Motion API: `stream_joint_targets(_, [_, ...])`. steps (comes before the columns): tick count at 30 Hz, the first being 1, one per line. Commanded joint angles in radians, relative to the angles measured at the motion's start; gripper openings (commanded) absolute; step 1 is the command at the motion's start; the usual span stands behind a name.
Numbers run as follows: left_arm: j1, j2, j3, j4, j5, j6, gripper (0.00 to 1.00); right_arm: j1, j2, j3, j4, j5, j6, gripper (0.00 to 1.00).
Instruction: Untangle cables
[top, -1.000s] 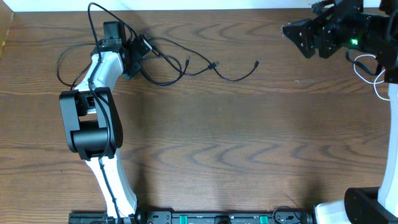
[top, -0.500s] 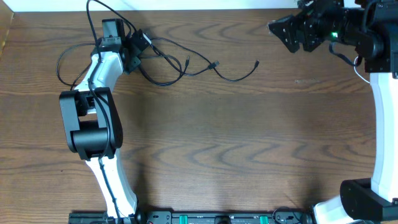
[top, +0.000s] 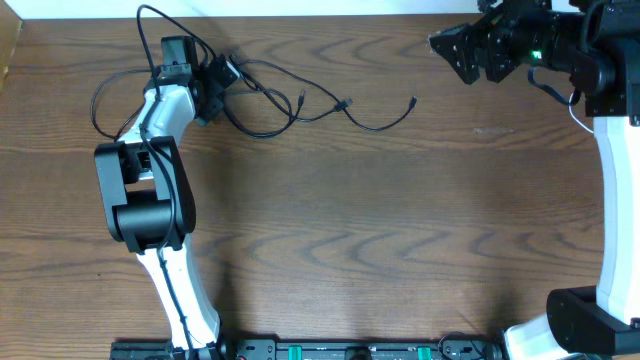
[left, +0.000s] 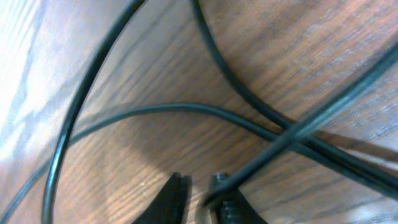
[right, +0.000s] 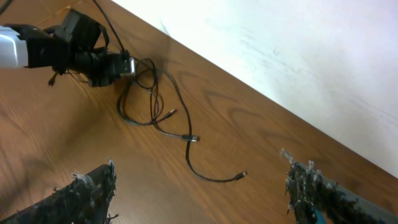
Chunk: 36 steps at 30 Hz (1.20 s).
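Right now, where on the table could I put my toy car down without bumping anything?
The wide middle of the table is bare, from the black cables down to the front edge, between the left arm and the right arm. The far left corner is crowded with cable loops.

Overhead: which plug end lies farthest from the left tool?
The rightmost plug, alone at the cable's free end; the middle plug and leftmost plug lie nearer the left tool.

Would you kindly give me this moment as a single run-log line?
left tool: pinching black cable at tangle | right tool: open, empty, apart from cables | status: tangle not yet undone
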<state>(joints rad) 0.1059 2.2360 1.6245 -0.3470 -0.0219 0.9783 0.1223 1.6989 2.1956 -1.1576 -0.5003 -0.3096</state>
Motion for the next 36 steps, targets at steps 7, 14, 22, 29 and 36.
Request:
stream_joint_targets(7, [-0.037,-0.005,0.003,-0.005,0.010,-0.055,0.07,0.004,-0.006,0.002,-0.002,-0.005,0.017,0.86])
stream_joint_targets(14, [-0.086,-0.169,0.005,0.016,0.021,-0.163,0.08,0.004,-0.005,0.002,-0.021,0.077,0.018,0.88])
stream_joint_targets(22, [-0.138,-0.373,0.005,-0.059,0.021,-0.191,0.07,0.003,0.003,0.000,-0.055,0.084,0.017,0.99])
stream_joint_targets(29, [-0.233,-0.506,0.005,-0.117,0.021,-0.191,0.07,0.003,0.036,0.000,-0.090,0.083,0.017,0.99])
stream_joint_targets(36, [-0.361,-0.621,0.024,-0.116,-0.114,-0.191,0.08,0.003,0.119,-0.001,-0.122,0.076,0.017,0.99])
